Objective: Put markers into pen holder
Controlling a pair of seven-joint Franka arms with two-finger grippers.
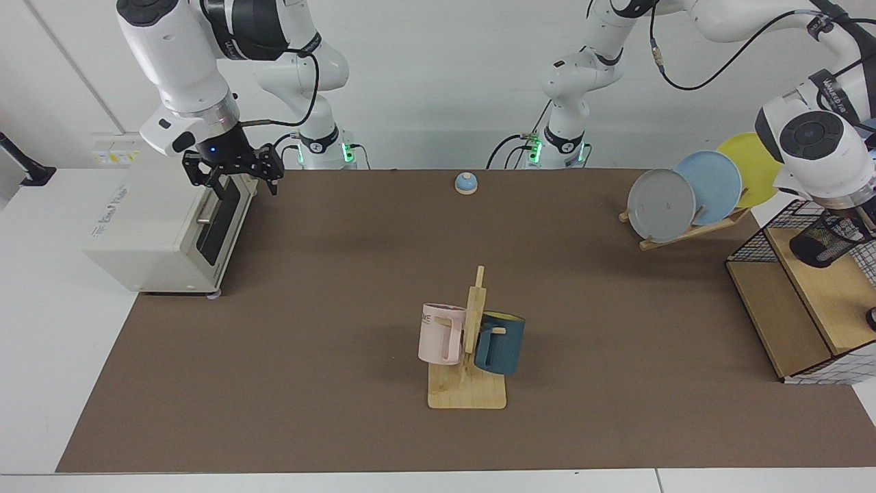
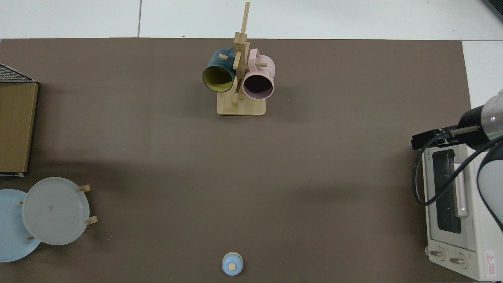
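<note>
On the wooden shelf of the wire basket (image 1: pixel 753 243), the black mesh pen holder (image 1: pixel 825 245) lies tilted, mouth toward the left gripper (image 1: pixel 855 220) opening near it, while the right gripper (image 1: pixel 233 171) waits, fingers spread, above the white toaster oven (image 1: pixel 164 229).

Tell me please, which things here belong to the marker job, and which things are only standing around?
For the job: pen holder, tilted at the left gripper over the wire basket. No marker is visible.

Standing around: toaster oven under the right gripper, mug rack with pink mug and blue mug, plates, bell.
</note>
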